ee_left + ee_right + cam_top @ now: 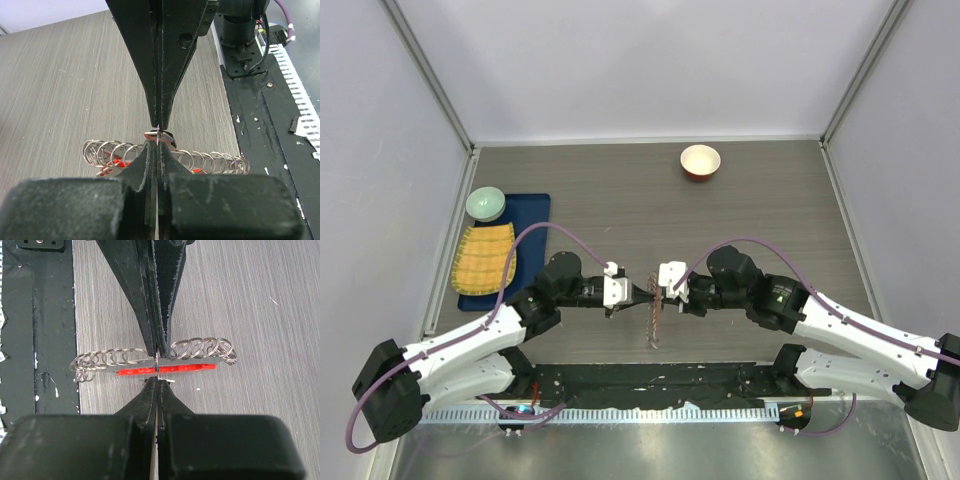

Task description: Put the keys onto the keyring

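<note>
Top view first: high above and behind the arms (470, 350), looking down and forward toward the far wall (640, 60), wide enough for the whole table (620, 190) and both of them. Over to the left wrist: riding right behind the left gripper (157, 142), very close, aimed along its fingers (142, 165) and down at the wood, right gripper (159, 124) head-on from the top edge. Right wrist, mirror of that: tight in, facing the opposite way, own fingers (145, 400) at the bottom. Shared by all three: the meeting point of the tips at the keyring (165, 368), tiny from above, frame-filling at both wrists.
</note>
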{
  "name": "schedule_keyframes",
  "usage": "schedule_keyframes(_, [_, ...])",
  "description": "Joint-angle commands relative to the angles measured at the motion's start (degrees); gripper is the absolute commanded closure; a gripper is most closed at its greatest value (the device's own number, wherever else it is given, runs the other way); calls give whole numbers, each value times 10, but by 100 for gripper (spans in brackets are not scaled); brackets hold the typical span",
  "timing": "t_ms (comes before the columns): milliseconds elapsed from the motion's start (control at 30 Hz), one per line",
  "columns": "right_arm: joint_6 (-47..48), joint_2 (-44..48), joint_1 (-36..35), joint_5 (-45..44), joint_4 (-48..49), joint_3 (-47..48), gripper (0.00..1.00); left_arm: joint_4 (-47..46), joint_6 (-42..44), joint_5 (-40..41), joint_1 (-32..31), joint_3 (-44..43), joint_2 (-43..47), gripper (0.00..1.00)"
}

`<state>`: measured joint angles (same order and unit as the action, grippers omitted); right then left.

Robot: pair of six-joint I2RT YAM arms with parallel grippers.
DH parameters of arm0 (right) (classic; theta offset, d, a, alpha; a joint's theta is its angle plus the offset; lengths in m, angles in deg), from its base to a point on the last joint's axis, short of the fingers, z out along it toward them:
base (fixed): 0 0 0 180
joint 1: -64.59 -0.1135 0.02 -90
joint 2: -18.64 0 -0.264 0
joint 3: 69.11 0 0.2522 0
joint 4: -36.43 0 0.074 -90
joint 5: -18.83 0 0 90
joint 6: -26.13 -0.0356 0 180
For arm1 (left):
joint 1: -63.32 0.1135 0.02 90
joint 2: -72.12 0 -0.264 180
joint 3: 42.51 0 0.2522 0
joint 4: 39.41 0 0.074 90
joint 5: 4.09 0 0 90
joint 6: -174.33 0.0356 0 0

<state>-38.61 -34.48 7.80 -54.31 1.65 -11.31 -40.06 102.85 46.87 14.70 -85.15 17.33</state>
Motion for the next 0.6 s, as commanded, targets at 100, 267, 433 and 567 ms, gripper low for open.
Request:
schedule_keyframes(100, [4,11,-4,-4,25,3,99,-24,-9,0,-1,-28,0,100])
schedule_keyframes(267, [4,21,-5,-17,23,1,99,-21,-8,6,-1,-27,2,100])
schedule_keyframes(433, [4,21,-6,-19,21,0,99,-20,-9,7,-1,-27,-1,100])
schedule_keyframes(567, [5,21,-8,-19,19,1,99,-22,-9,9,-1,-27,-1,100])
